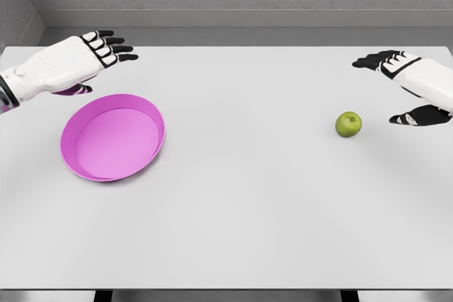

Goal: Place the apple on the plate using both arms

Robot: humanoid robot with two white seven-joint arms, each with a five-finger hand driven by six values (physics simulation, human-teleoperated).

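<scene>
A green apple (pixel 348 124) rests on the white table at the right. A pink plate (pixel 88 166) with a raised rim lies on the table at the left. My right hand (pixel 391 90) hovers just right of the apple, fingers spread wide and holding nothing; a small gap separates its thumb from the fruit. My left hand (pixel 99 65) hangs above the far edge of the plate, fingers extended and empty.
The white table (pixel 241 203) stretches across the whole view, with its front edge at the bottom. A grey wall runs behind the far edge.
</scene>
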